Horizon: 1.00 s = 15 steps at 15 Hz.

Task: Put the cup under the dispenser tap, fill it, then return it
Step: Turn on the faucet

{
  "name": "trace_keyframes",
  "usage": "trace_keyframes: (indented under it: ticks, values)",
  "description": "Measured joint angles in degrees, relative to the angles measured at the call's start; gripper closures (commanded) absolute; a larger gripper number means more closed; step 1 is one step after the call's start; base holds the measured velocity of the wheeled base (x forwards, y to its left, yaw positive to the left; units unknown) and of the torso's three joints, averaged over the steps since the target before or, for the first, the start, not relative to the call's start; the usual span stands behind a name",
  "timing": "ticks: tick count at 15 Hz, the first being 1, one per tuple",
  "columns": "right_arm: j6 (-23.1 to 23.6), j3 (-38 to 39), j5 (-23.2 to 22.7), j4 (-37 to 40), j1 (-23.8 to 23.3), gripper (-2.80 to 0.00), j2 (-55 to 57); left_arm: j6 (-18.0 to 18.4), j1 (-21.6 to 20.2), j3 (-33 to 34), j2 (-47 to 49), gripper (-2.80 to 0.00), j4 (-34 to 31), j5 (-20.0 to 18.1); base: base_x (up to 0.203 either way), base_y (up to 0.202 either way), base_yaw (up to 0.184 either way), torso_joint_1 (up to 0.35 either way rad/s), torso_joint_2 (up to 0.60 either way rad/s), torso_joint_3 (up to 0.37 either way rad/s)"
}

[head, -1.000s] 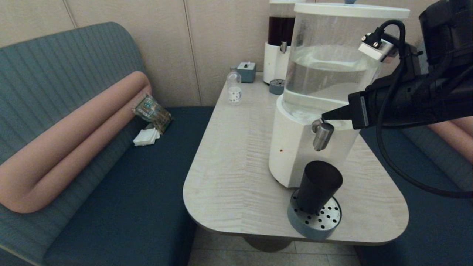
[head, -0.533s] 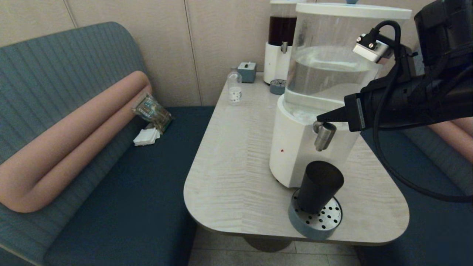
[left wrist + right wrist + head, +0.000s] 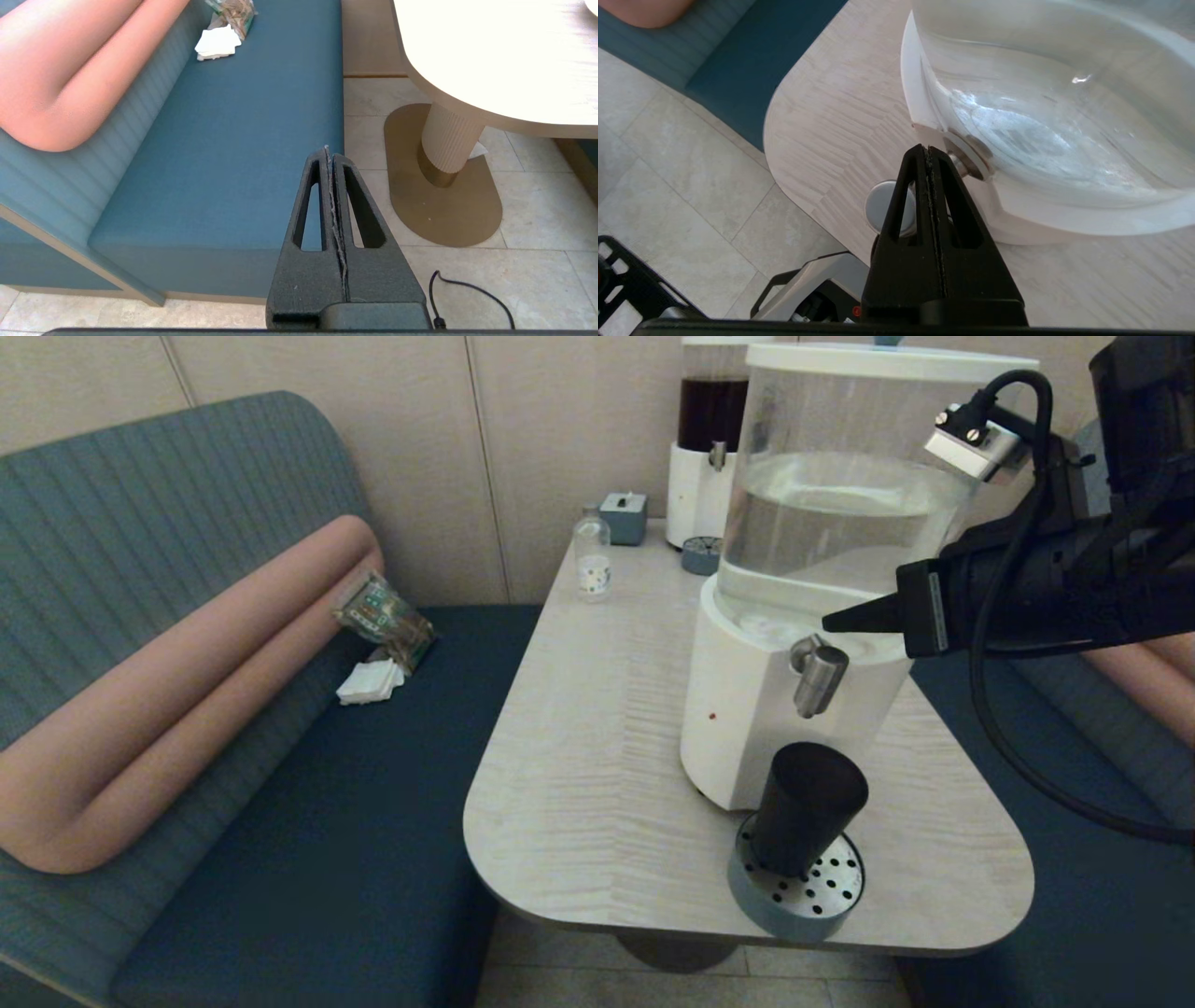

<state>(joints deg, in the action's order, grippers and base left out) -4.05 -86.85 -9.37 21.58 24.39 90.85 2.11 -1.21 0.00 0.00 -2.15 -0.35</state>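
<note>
The black cup [image 3: 808, 807] stands upright on a round perforated drip tray [image 3: 834, 896], directly below the steel dispenser tap [image 3: 817, 677] of the large white-based dispenser [image 3: 747, 728]. My right gripper [image 3: 826, 625] is shut and empty, its tip just above and to the right of the tap, apart from it. In the right wrist view the shut right gripper [image 3: 927, 148] points at the tap's mount, with the tap's round cap [image 3: 878, 207] partly behind the fingers; the cup is hidden there. My left gripper [image 3: 329, 150] is shut and empty, parked low over the bench edge and floor.
A slimmer dark-liquid dispenser [image 3: 709, 429], its small tray [image 3: 698, 555], a teal box [image 3: 623, 516] and a small clear bottle [image 3: 591, 560] stand at the table's far end. A snack packet [image 3: 383, 611] and napkins [image 3: 370, 681] lie on the blue bench. The drip tray sits near the table's front edge [image 3: 653, 919].
My right gripper first pressed in toward the tap, then drew back to the right and slightly up. The cup has stayed on the tray.
</note>
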Motion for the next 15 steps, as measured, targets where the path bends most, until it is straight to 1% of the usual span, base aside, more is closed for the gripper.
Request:
trace_keyframes:
  ticks: [5,15]
  values:
    - [-0.2,0.2,2.5,0.3,-0.3,0.0,0.2,0.0,0.0,0.0,0.0,0.0,0.0,0.0,0.0,0.0,0.0,0.0,0.0,0.0]
    - [-0.1,-0.1,2.2,0.4,-0.2,0.0,2.3,0.0,0.0,0.0,0.0,0.0,0.0,0.0,0.0,0.0,0.0,0.0,0.0,0.0]
